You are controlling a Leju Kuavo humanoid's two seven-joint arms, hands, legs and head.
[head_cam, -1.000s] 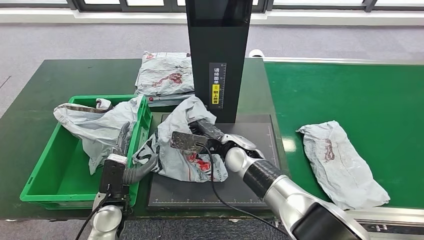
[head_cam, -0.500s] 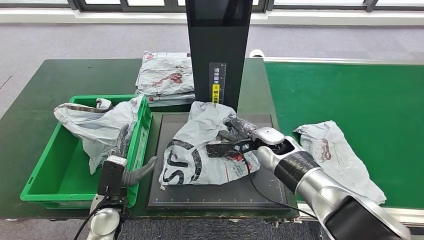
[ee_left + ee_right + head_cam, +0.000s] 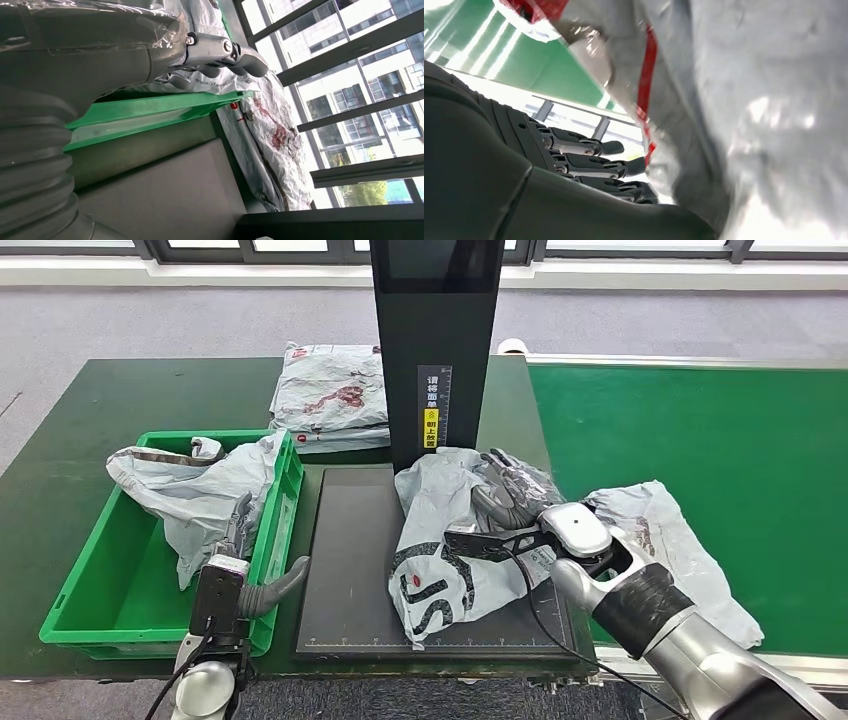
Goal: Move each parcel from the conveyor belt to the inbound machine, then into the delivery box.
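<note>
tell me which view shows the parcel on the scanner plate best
The head view: the whole grey parcel lies on the dark plate, with the right hand on it. The right wrist view gives a blurred close-up; the left wrist view looks elsewhere.

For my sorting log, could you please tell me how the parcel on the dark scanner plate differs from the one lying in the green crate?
The grey plastic parcel on the plate is touched by the right hand; the grey plastic parcel in the green crate lies unheld. The first shows large black lettering; the second drapes over the crate's rim. Both are crumpled.
</note>
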